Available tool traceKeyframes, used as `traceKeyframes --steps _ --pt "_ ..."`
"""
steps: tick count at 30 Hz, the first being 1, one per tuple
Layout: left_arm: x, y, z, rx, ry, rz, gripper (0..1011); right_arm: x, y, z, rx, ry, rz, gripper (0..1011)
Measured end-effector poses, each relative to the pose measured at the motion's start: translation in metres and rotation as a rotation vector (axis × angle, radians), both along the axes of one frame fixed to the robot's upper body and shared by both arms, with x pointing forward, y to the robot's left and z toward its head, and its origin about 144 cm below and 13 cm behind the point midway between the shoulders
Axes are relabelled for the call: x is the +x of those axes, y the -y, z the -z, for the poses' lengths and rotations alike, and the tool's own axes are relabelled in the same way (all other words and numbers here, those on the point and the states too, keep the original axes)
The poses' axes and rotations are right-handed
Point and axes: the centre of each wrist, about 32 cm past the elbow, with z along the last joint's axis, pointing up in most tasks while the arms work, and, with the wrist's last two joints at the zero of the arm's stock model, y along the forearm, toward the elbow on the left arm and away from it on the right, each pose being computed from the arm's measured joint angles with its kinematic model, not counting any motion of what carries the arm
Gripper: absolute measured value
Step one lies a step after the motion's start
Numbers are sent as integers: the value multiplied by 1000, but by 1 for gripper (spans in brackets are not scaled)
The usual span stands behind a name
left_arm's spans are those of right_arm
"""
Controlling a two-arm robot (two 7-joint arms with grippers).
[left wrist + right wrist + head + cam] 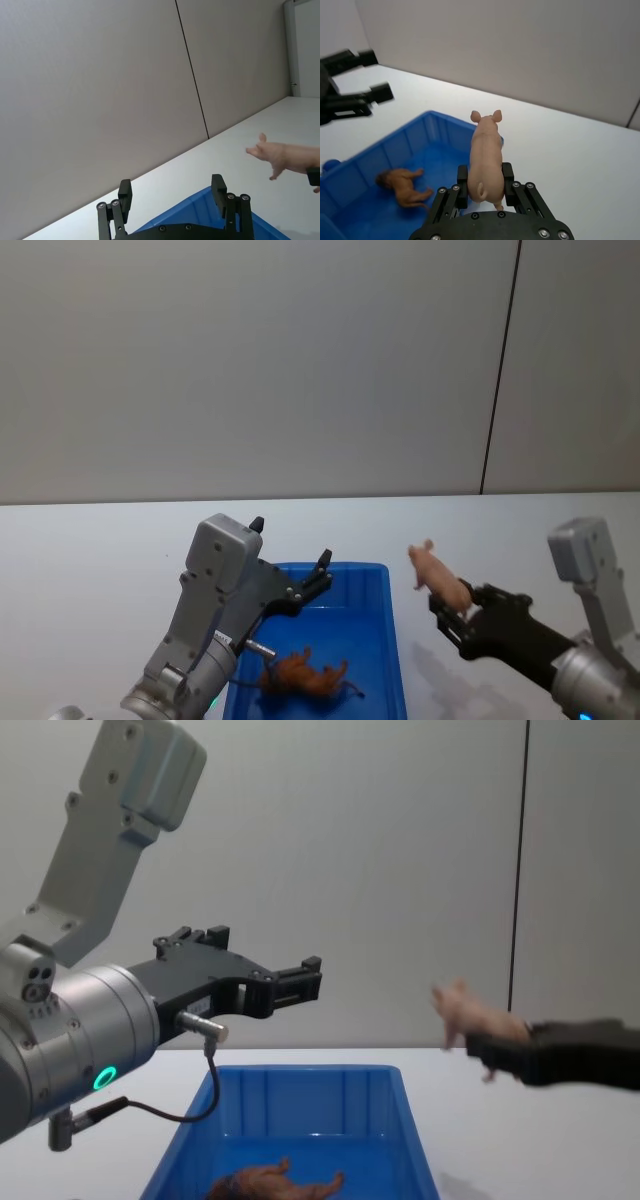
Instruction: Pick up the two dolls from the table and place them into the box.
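The box (365, 600) is glossy blue plastic with smooth, reflective walls. The pig (485, 150) is smooth pale pink plastic with a faint sheen. The lion (405, 186) is reddish-brown plastic and looks rougher. The counter (90, 560) is plain white and matt. The left pincer (172, 195) and right pincer (485, 176) are matt black, set with small shiny metal screws (527, 185). The left arm's shell (120, 790) is smooth matt grey.

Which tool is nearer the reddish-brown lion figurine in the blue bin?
Left. The left tool hangs open above the rectangular blue plastic bin holding the reddish-brown plastic lion figurine; the right tool, gripping the pale pink plastic pig, is beyond the bin's right side.
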Motion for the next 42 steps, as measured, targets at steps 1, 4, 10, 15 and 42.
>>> traceKeyframes --steps 1,4,10,15,42 --pt "0 0 0 0 0 0 1002 1 -1 -2 4 1 -9 379" --pt "0 0 0 0 0 0 1002 6 -6 -9 18 2 -40 379" --pt "0 0 0 0 0 0 1001 18 -18 -17 41 -31 -95 379" --pt "0 0 0 0 0 0 1002 28 -29 -18 53 -70 -130 395" --pt "0 0 0 0 0 0 1002 44 -24 -12 43 -107 -155 1001"
